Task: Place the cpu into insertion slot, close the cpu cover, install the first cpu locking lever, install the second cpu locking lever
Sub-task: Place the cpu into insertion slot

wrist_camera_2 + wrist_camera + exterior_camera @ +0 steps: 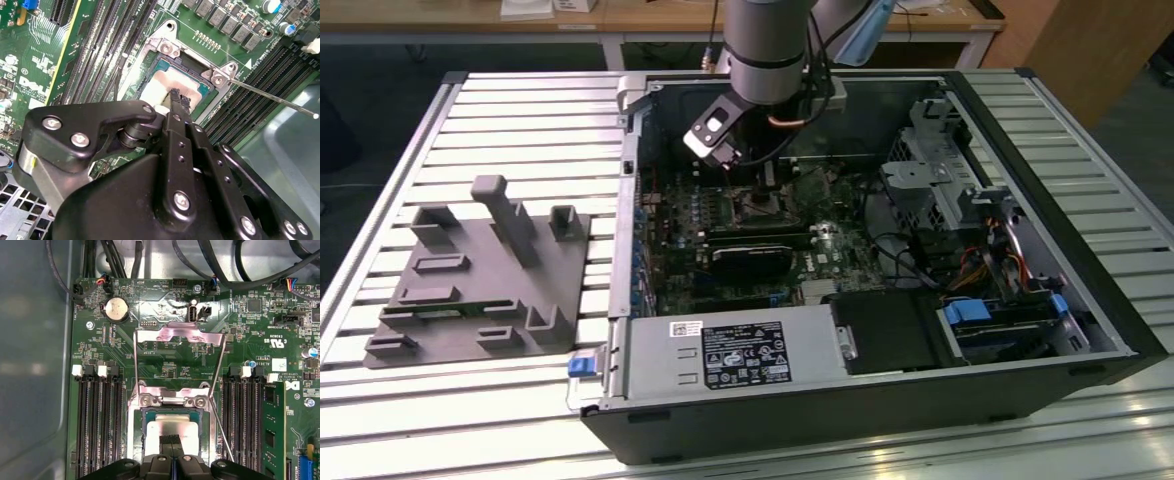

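The cpu (172, 426) lies flat in the insertion slot (145, 415) of the green motherboard, its pale metal face (167, 84) up. The cpu cover (179, 333), a silvery frame with a square window, is swung back open beyond the slot. My gripper (178, 97) is shut, its black fingertips together right over the cpu's face, touching it or nearly so; in the first wrist view the gripper (170, 440) sits at the cpu's near edge. Thin locking levers (218, 365) stand raised on both sides, and one lever (280, 100) angles away. In the exterior view the gripper (767, 188) hangs over the insertion slot (757, 208).
Black memory slots (97, 425) flank the socket, with a green memory module (272, 425) on one side. A coin battery (116, 308) and cables lie beyond the cover. The case walls, power supply (734, 355) and drive cage (934, 170) hem in the board. A grey fixture (480, 270) stands outside.
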`<state>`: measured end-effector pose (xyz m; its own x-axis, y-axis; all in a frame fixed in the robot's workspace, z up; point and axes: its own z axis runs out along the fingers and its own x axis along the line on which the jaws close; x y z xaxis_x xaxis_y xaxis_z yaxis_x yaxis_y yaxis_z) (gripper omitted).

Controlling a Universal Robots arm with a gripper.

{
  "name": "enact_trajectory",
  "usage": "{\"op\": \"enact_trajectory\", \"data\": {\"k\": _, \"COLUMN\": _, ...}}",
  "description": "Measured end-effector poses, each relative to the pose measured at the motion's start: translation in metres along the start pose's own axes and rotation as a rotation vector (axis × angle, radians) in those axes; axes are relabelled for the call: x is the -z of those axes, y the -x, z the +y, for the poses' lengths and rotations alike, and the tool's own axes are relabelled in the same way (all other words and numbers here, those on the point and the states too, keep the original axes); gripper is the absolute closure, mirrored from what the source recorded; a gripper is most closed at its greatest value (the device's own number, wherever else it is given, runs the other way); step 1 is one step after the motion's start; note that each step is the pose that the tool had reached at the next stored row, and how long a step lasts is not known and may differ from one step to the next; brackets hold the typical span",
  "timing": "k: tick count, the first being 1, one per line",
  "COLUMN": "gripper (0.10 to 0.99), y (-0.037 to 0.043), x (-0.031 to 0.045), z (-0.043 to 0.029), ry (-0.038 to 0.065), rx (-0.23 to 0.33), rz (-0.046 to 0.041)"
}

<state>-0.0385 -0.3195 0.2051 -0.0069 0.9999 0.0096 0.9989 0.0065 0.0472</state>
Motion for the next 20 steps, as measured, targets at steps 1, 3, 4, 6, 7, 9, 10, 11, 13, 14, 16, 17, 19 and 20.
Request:
{"op": "enact_trajectory", "data": {"k": 1, "gripper": 0.980, "y": 0.0002, "x": -0.0002, "z": 0.0000, "ry": 0.000, "rx": 0.000, "rz": 0.0031}}
{"op": "enact_trajectory", "data": {"k": 3, "gripper": 0.980, "y": 0.0003, "x": -0.0007, "z": 0.0000, "ry": 0.000, "rx": 0.000, "rz": 0.0056}}
{"op": "enact_trajectory", "data": {"k": 4, "gripper": 0.980, "y": 0.0004, "x": -0.0010, "z": -0.0001, "ry": 0.000, "rx": 0.000, "rz": 0.0060}}
{"op": "enact_trajectory", "data": {"k": 6, "gripper": 0.980, "y": 0.0007, "x": -0.0022, "z": -0.0001, "ry": 0.000, "rx": 0.000, "rz": 0.0060}}
{"op": "enact_trajectory", "data": {"k": 7, "gripper": 0.980, "y": 0.0007, "x": -0.0027, "z": -0.0002, "ry": 0.000, "rx": 0.000, "rz": 0.0060}}
{"op": "enact_trajectory", "data": {"k": 9, "gripper": 0.980, "y": 0.0008, "x": -0.0032, "z": -0.0002, "ry": 0.000, "rx": 0.000, "rz": 0.0058}}
{"op": "enact_trajectory", "data": {"k": 10, "gripper": 0.980, "y": 0.0008, "x": -0.0032, "z": -0.0002, "ry": 0.000, "rx": 0.000, "rz": 0.0057}}
{"op": "enact_trajectory", "data": {"k": 11, "gripper": 0.980, "y": 0.0008, "x": -0.0032, "z": -0.0002, "ry": 0.000, "rx": 0.000, "rz": 0.0057}}
{"op": "enact_trajectory", "data": {"k": 13, "gripper": 0.980, "y": 0.0007, "x": -0.0043, "z": -0.0002, "ry": 0.000, "rx": 0.000, "rz": 0.0062}}
{"op": "enact_trajectory", "data": {"k": 14, "gripper": 0.980, "y": 0.0007, "x": -0.0049, "z": -0.0002, "ry": 0.000, "rx": 0.000, "rz": 0.0060}}
{"op": "enact_trajectory", "data": {"k": 16, "gripper": 0.980, "y": 0.0009, "x": -0.0054, "z": -0.0003, "ry": 0.000, "rx": 0.000, "rz": 0.0055}}
{"op": "enact_trajectory", "data": {"k": 17, "gripper": 0.980, "y": 0.0009, "x": -0.0054, "z": -0.0003, "ry": 0.000, "rx": 0.000, "rz": 0.0055}}
{"op": "enact_trajectory", "data": {"k": 19, "gripper": 0.980, "y": 0.0008, "x": -0.0057, "z": -0.0003, "ry": 0.000, "rx": 0.000, "rz": 0.0058}}
{"op": "enact_trajectory", "data": {"k": 20, "gripper": 0.980, "y": 0.0008, "x": -0.0061, "z": -0.0003, "ry": 0.000, "rx": 0.000, "rz": 0.0057}}
